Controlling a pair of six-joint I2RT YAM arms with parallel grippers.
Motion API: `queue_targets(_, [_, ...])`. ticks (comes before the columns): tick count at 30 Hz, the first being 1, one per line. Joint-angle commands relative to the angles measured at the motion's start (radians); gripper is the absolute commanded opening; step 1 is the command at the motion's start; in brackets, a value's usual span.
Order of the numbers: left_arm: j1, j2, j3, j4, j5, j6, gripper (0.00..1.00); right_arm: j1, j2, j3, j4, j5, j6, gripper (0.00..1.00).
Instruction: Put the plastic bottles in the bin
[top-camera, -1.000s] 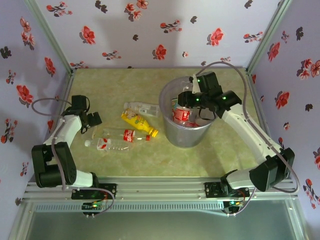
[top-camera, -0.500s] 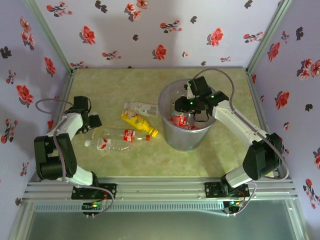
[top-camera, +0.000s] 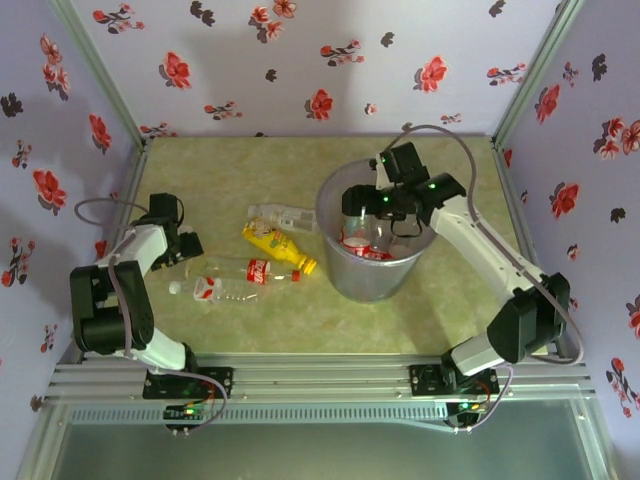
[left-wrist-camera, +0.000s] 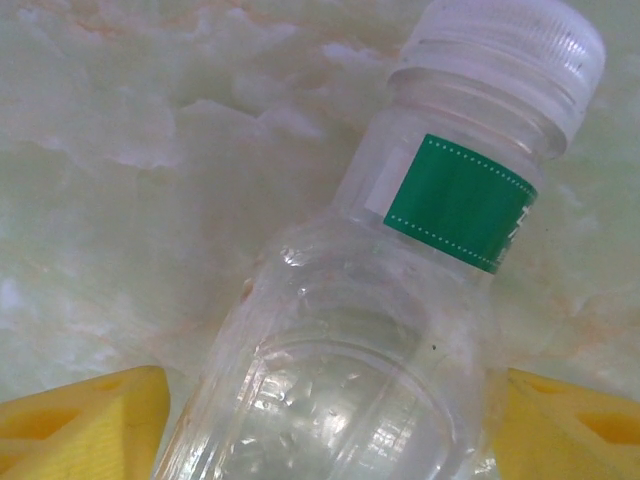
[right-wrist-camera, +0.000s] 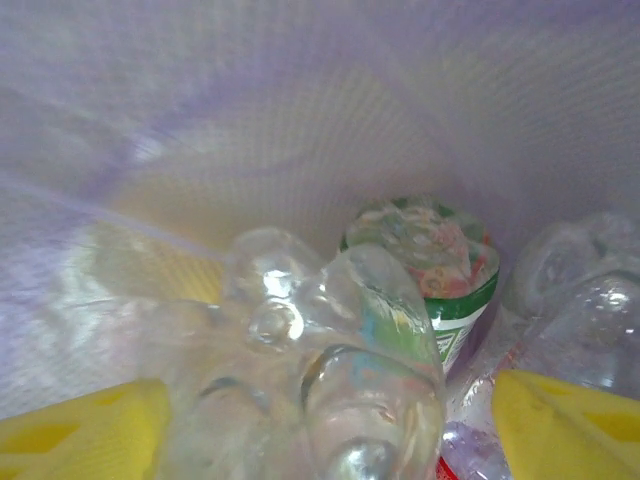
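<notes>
The grey-lavender bin stands right of centre with red-labelled bottles inside. My right gripper hangs open over its left side. In the right wrist view a clear crushed bottle lies between the yellow fingers, with other bottles on its right, inside the bin wall. My left gripper is low at the table's left, open around a clear bottle with a white cap and green label. On the table lie a yellow bottle, a white-labelled one and two red-labelled ones.
A green-labelled bottle stands upright against the bin wall behind the clear one. Flowered walls with metal posts close the table in on three sides. The loose bottles lie between the left gripper and the bin.
The right gripper dipped into the bin, then shifted left and up a little. The left gripper edged slightly down towards the table's left side. The loose bottles have not moved.
</notes>
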Motion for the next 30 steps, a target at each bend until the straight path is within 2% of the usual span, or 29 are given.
queue_targets(1, [0.005, 0.025, 0.022, 0.002, -0.004, 0.018, 0.80, -0.001, -0.078, 0.052, -0.069, 0.047, -0.050, 0.86])
queue_targets(11, [0.005, 0.065, 0.071, -0.005, -0.002, 0.033, 0.74, -0.007, -0.228, -0.055, 0.033, 0.084, -0.030, 0.86])
queue_targets(14, [0.007, 0.093, 0.090, -0.006, -0.002, 0.035, 0.68, -0.008, -0.259, -0.079, 0.053, 0.087, -0.025, 0.86])
queue_targets(17, [0.003, 0.109, 0.101, -0.006, 0.000, 0.035, 0.66, -0.008, -0.290, -0.095, 0.061, 0.097, -0.025, 0.86])
queue_targets(25, [-0.004, 0.117, 0.121, -0.008, 0.003, 0.037, 0.49, -0.009, -0.330, -0.117, 0.059, 0.118, -0.029, 0.86])
queue_targets(30, [-0.017, 0.074, 0.154, -0.040, 0.005, 0.035, 0.47, -0.009, -0.341, -0.122, 0.064, 0.119, -0.024, 0.86])
